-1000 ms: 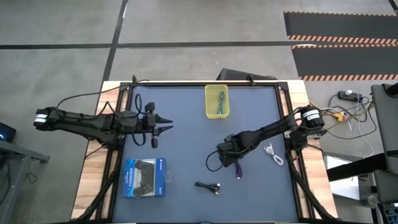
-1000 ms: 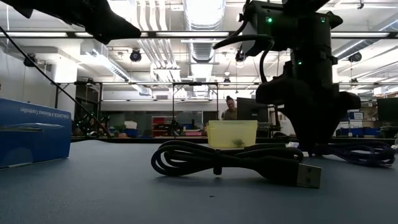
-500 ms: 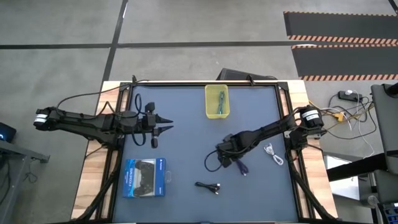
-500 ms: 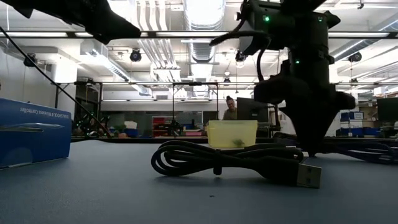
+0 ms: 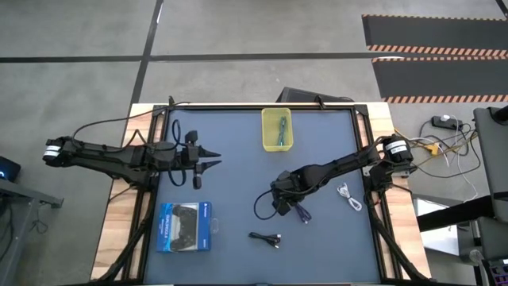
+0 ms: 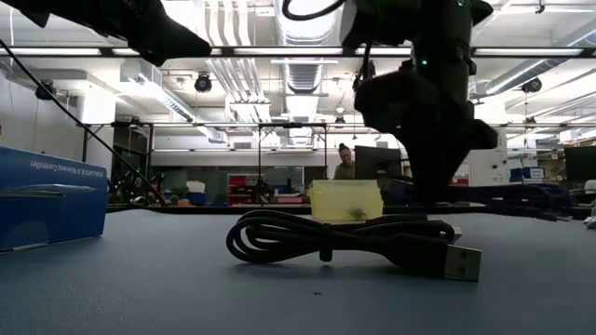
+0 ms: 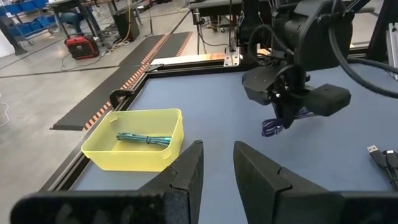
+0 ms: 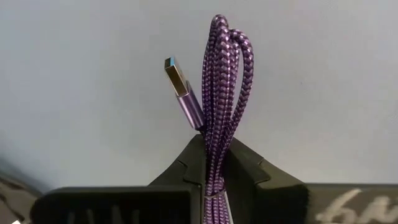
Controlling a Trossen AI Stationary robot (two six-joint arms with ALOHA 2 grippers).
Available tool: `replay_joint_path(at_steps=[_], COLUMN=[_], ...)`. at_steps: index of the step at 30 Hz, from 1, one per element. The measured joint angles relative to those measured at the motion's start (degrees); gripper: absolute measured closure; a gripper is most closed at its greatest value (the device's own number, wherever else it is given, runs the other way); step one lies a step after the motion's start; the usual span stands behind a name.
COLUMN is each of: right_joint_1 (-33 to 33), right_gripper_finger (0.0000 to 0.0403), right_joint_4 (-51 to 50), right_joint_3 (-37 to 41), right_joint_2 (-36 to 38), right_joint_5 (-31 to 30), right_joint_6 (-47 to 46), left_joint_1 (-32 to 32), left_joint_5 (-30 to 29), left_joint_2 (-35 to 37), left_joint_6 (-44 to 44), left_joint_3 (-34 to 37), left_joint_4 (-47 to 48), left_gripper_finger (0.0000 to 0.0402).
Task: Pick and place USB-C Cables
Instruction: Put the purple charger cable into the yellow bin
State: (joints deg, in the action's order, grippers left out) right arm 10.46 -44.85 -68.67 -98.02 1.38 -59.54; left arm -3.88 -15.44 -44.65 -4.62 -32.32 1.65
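So the black cable [image 5: 266, 237] lies nearest the front edge at 6 o'clock, open mat all around it. Just past it, the right gripper [image 5: 287, 208] pinches the purple cable [image 8: 219, 99], bundle dangling; it's slid left since a second ago. White cable [image 5: 348, 195] lies at 3 o'clock. Left gripper [image 5: 213, 159] waits slightly parted at 9. Teal cable [image 5: 282, 131] sits in the yellow bin [image 5: 266, 131] at 12.

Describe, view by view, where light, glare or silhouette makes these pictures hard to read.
Low view: bright ceiling lights backlight the right arm into a dark silhouette, hiding its gripper; the black cable nearby stays readable. Right wrist view: even light, the purple cable crisp between the fingers. High view: flat light, but the white cable shows tiny.
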Motion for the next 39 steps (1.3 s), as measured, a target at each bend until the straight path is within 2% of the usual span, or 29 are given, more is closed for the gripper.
replay_joint_path(at_steps=[7,19,27,39], right_joint_1=[0.0,-0.4,-3.2,-8.6], right_gripper_finger=[0.0378,0.0374,0.0365,0.037], right_joint_4=[0.2,0.6,0.8,2.4], right_joint_3=[-1.6,-5.8,-9.0,-16.0], right_joint_2=[0.0,0.0,0.1,-0.1], right_joint_5=[-1.9,-9.1,-9.5,-9.6], right_joint_6=[3.0,3.2,3.3,9.9], left_joint_1=[0.0,0.0,0.0,0.0], left_joint_5=[0.0,0.0,0.0,0.0], left_joint_2=[0.0,-0.2,-0.2,-0.2], left_joint_6=[0.0,0.0,0.0,0.0], left_joint_3=[0.0,0.0,0.0,0.0], left_joint_4=[0.1,-0.2,-0.3,-0.3], left_gripper_finger=[0.0329,0.0329,0.0329,0.0329])
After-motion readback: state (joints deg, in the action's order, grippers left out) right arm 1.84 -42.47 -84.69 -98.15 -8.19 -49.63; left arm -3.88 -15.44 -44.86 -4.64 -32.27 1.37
